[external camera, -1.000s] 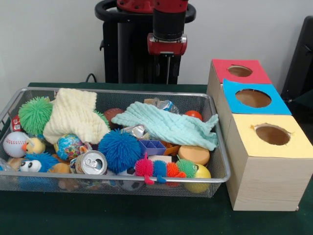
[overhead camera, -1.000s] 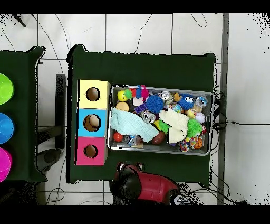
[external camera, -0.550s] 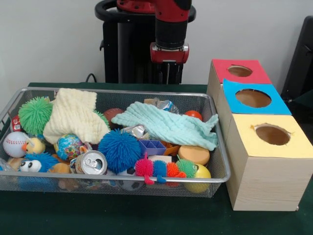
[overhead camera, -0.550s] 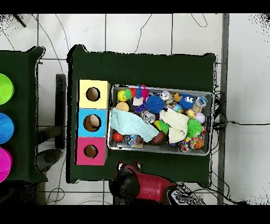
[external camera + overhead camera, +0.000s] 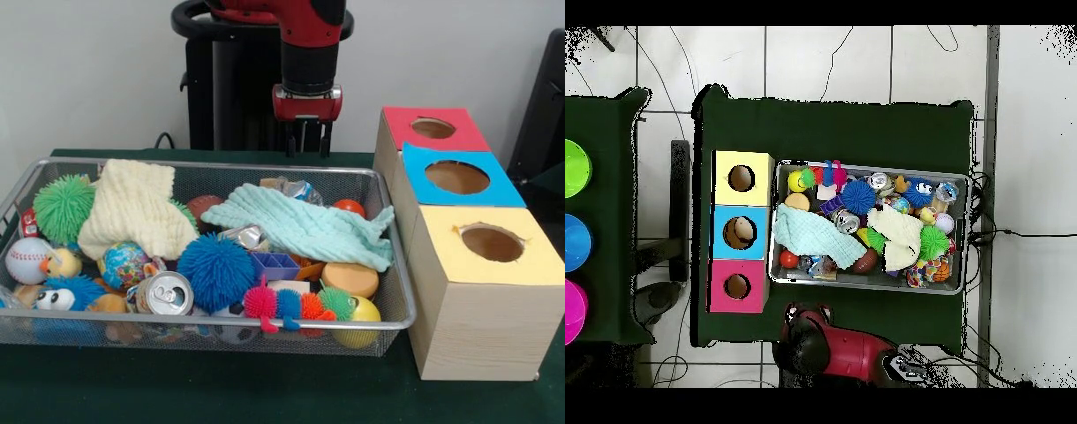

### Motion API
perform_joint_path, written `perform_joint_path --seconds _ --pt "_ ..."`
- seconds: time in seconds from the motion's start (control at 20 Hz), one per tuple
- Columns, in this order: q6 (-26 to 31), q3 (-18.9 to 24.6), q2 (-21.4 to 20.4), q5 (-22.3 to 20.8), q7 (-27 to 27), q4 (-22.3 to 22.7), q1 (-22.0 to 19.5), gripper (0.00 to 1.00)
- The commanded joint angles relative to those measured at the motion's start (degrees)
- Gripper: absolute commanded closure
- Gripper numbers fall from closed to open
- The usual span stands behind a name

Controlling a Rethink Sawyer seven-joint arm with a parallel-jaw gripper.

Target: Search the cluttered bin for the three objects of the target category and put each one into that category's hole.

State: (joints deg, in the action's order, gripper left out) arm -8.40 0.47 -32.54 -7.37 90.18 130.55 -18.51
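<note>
In the front view the claw hangs above the far rim of the silver wire mesh bin, its two short fingers fully open and holding nothing. The bin on the green-covered counter is crowded: a mint green knitted cloth, a cream knitted cloth, a blue spiky ball, a silver drinks can. Beside it stand the red-topped box, blue-topped box and yellow-topped wooden box, each with a round hole. From overhead, the bin touches the three boxes; the arm sits outside its rim.
</note>
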Motion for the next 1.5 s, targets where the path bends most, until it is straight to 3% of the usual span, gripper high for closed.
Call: perform_joint_path --seconds 0.05,0.55,1.0,1.35,1.5 --pt "-1.6 3.7 -1.5 4.3 13.4 -6.1 -0.9 0.00" --pt "-5.0 3.5 2.9 2.0 11.5 -10.2 -2.8 0.00" --pt "-6.5 3.5 5.1 2.8 12.2 -11.7 -2.5 0.00" --pt "-2.3 3.8 6.5 4.8 10.9 -14.9 -0.8 0.00" --pt "0.0 5.7 5.5 3.3 9.0 -15.9 -0.7 0.00"
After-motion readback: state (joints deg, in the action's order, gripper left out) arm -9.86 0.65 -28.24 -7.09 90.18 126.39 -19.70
